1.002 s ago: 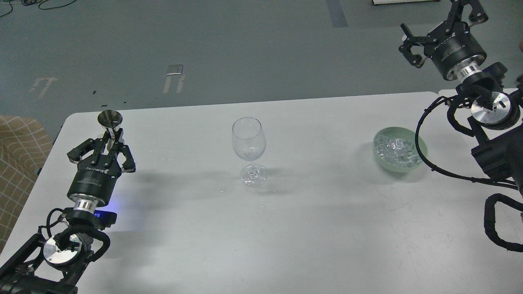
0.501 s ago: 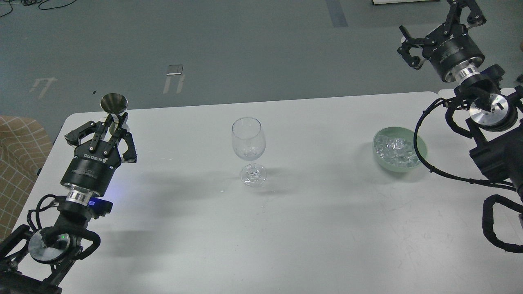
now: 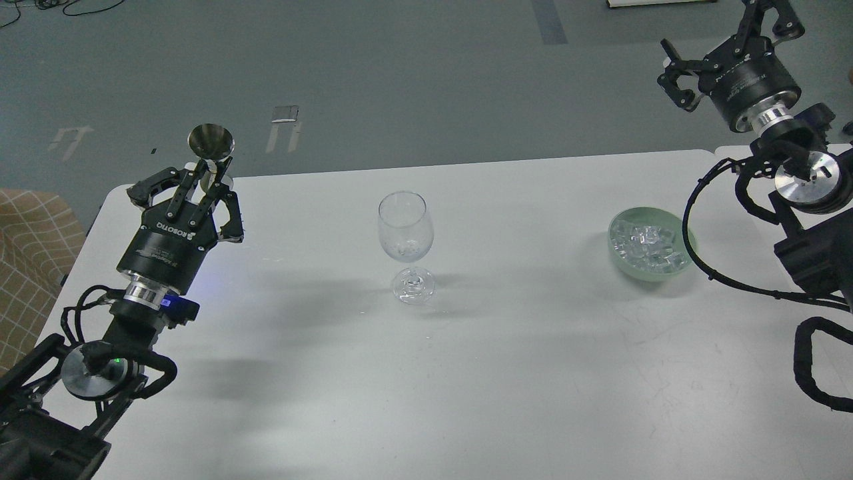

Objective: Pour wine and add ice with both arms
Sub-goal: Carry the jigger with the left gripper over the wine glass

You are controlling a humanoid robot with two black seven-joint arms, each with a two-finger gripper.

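Note:
A clear wine glass [image 3: 406, 227] stands upright at the middle of the white table [image 3: 506, 373]; I cannot tell whether any wine is in it. My left gripper [image 3: 208, 177] is shut on the lower half of a steel double-cone measuring cup [image 3: 210, 140] and holds it upright above the table's far left corner, well left of the glass. Ice cubes [image 3: 645, 241] fill a pale green bowl [image 3: 690, 241] at the right. My right gripper [image 3: 723, 37] is open and empty, raised beyond the table's far right corner, above and behind the bowl.
A tan checked cloth surface [image 3: 26, 253] lies off the table's left edge. Grey floor lies beyond the far edge. My right arm's cables [image 3: 693, 220] loop next to the bowl.
My left gripper has lifted the measuring cup up and to the right, toward the glass. My right gripper has shifted slightly right.

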